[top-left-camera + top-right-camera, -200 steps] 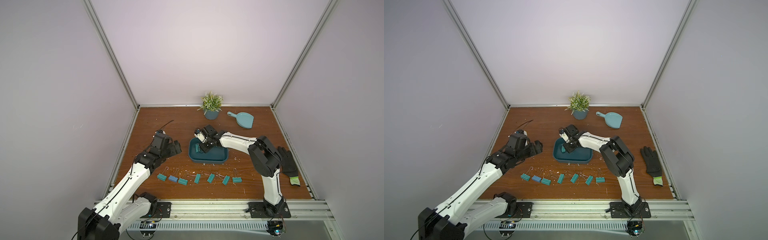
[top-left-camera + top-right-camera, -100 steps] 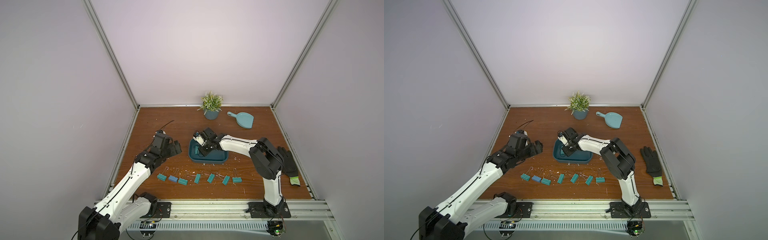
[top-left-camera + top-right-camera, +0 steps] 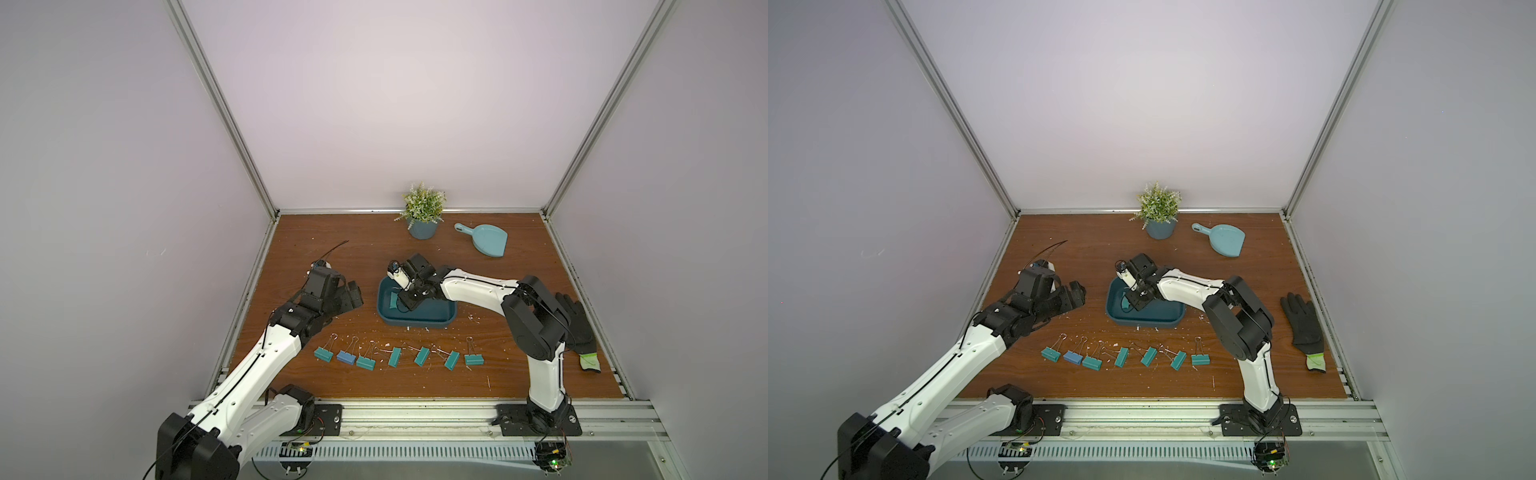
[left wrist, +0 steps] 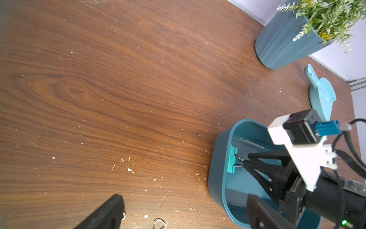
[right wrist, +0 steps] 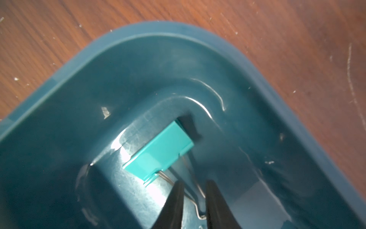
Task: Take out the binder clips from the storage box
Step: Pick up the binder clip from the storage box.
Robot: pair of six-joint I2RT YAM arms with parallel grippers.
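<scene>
- The last of the binder clips (image 5: 158, 150), a teal one, lies on the floor of the storage box (image 5: 158, 29), close to one rounded corner, with its wire handles pointing toward your right gripper (image 5: 194, 184).
- The right gripper is down inside the box. Its jaws stand narrow, with a small gap, and the wire loop of the clip runs between the two fingertips. You cannot tell from the wrist view whether the wire is pinched or only straddled.
- Nothing else shows in the box in either top view or wrist view, so by my reading this is the only clip you have left to lift out.
- Seven clips (image 3: 394, 357) are already out, laid in a line on the table (image 3: 332, 249) in front of the box, well apart from it: six teal and one blue clip (image 3: 345, 356), second from the left end.
- Your left gripper (image 4: 184, 196) hangs just beside the box with its jaws wide and nothing between them; it has no part in this pick.
- What is left, as I judge it: close firmly on the handle, raise the clip over the rim, and set it down with the others.
- Farther back stand the plant pot (image 3: 422, 228) and the dustpan (image 3: 486, 245); a black glove (image 3: 577, 328) lies to the right of the right arm.
</scene>
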